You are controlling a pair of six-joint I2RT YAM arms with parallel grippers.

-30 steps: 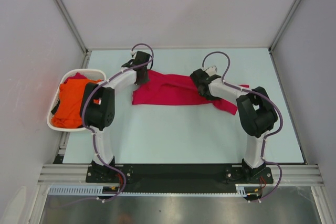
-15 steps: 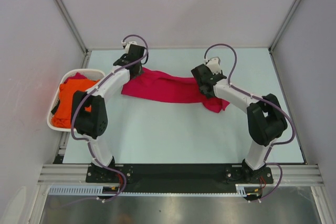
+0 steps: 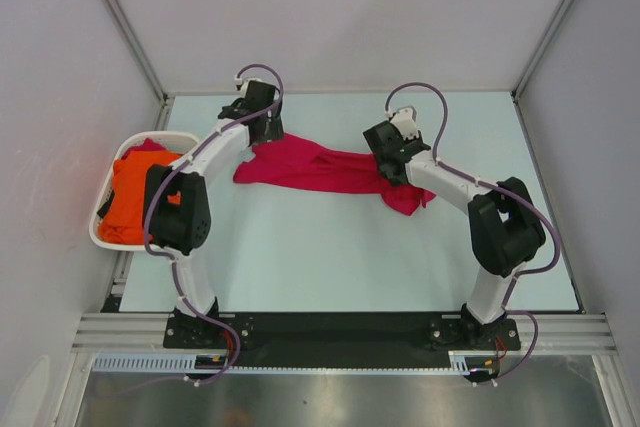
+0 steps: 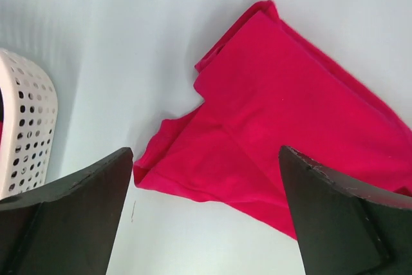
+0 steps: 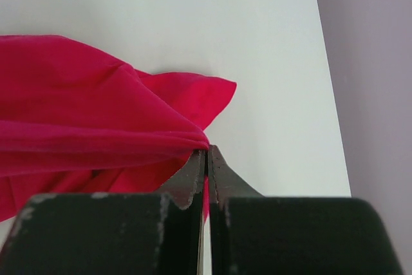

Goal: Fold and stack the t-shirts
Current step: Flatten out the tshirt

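A crimson t-shirt (image 3: 320, 169) lies crumpled in a long strip across the far half of the table. My left gripper (image 3: 263, 133) hovers over its left end, wide open; in the left wrist view the cloth (image 4: 283, 107) rests on the table between and below the spread fingers (image 4: 77, 210), with nothing held. My right gripper (image 3: 392, 169) is shut on the shirt's right part; the right wrist view shows a fold of cloth (image 5: 84, 107) pinched at the closed fingertips (image 5: 207, 154). The orange t-shirt (image 3: 130, 199) lies bunched in the basket.
The white perforated basket (image 3: 100, 237) sits at the table's left edge, its wall also showing in the left wrist view (image 4: 22, 127). Grey enclosure walls stand on three sides. The table's right edge (image 5: 328, 94) runs close to the right gripper.
My left gripper opened and let go of the crimson shirt's left end, which settled onto the table. The right gripper stays shut on the cloth and has risen a little.
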